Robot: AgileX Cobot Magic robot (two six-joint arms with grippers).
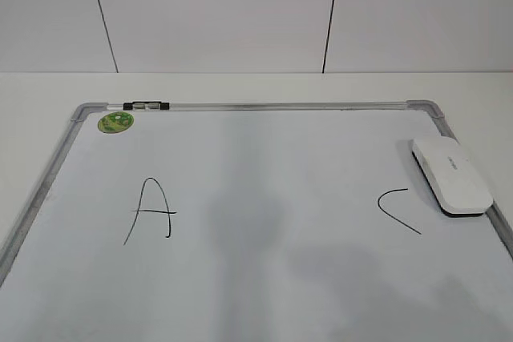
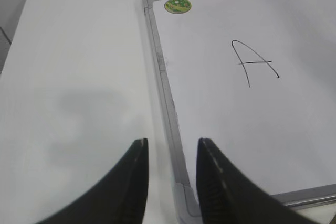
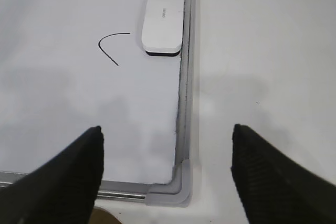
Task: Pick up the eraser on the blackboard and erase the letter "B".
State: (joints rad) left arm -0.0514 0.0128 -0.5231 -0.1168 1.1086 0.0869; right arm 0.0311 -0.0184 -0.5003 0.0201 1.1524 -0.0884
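Lying flat on the table, the whiteboard (image 1: pixel 240 278) shows an "A" (image 1: pixel 151 210) and a "C" (image 1: pixel 398 211), but between them the surface is bare: no letter "B" can be seen in any view, so the erasing looks finished as far as the pictures tell. The eraser (image 1: pixel 450 175) rests on the board just beside its right frame edge, close to the far right corner and just beside the "C", apart from both arms. A green sticker (image 1: pixel 116 122) sits in the board's far left corner, with a small black clip (image 1: pixel 147 106) on the frame next to it.

The left gripper (image 2: pixel 172 182) hangs above the board's near left corner with its fingers only narrowly parted and nothing between them. The right gripper (image 3: pixel 167 174) hovers above the board's near right corner, spread wide and empty, well apart from the eraser.

Judging by this, nothing remains except perhaps parking the arms; the eraser already lies back on the board.
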